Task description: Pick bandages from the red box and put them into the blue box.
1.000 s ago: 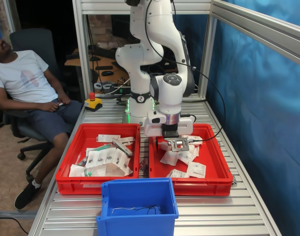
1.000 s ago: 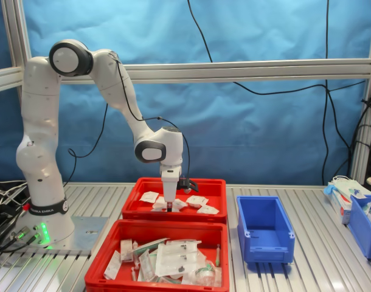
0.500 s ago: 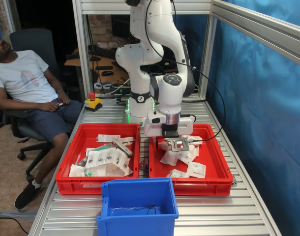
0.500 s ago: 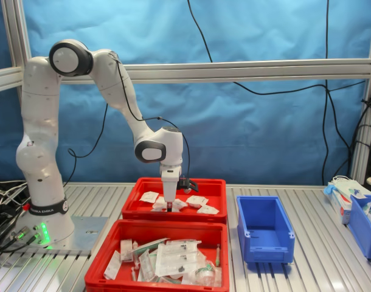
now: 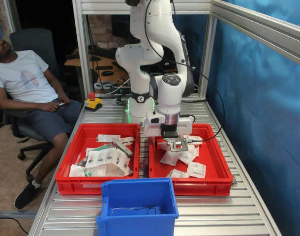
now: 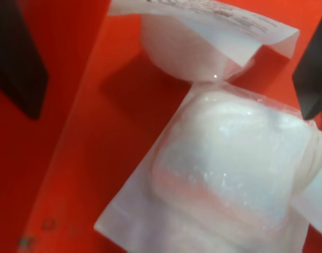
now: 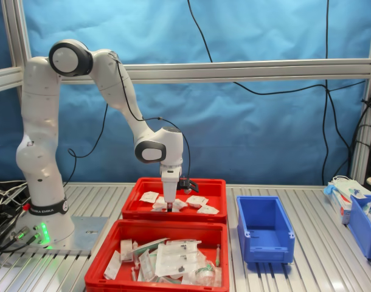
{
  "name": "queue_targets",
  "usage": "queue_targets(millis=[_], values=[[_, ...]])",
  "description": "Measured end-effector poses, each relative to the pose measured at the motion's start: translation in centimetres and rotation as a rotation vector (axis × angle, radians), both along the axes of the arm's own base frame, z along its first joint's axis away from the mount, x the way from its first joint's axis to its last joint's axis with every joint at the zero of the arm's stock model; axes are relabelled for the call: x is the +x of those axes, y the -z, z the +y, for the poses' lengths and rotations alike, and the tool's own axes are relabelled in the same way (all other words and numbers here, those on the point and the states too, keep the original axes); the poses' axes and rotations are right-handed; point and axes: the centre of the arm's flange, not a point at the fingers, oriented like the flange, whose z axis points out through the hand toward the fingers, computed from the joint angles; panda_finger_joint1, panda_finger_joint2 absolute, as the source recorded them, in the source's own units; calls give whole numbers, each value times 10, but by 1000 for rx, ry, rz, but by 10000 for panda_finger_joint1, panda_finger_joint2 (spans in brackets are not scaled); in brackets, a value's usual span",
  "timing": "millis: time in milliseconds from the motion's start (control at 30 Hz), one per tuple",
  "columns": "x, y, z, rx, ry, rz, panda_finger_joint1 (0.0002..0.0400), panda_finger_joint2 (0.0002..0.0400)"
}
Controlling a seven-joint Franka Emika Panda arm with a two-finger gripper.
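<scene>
Two dark fingertips [image 6: 18,63] spread wide, gripper [image 6: 166,68] empty, straddling a bandage [image 6: 229,163] lying diagonally toward lower right of wrist frame, inside red box [image 5: 215,177].

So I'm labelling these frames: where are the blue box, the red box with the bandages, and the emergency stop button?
blue box [image 5: 138,198]: first exterior view, front rim.
red box [image 5: 202,181]: first exterior view, front rim.
emergency stop button [image 5: 92,96]: first exterior view, red cap.
</scene>
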Motion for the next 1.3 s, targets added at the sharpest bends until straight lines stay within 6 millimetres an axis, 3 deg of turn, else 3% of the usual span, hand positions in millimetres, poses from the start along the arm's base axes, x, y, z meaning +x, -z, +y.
queue_targets(millis=[667,1300], values=[[24,11,-4,-3,16,-40,400,400],[26,16,-3,-3,12,-47,400,400]])
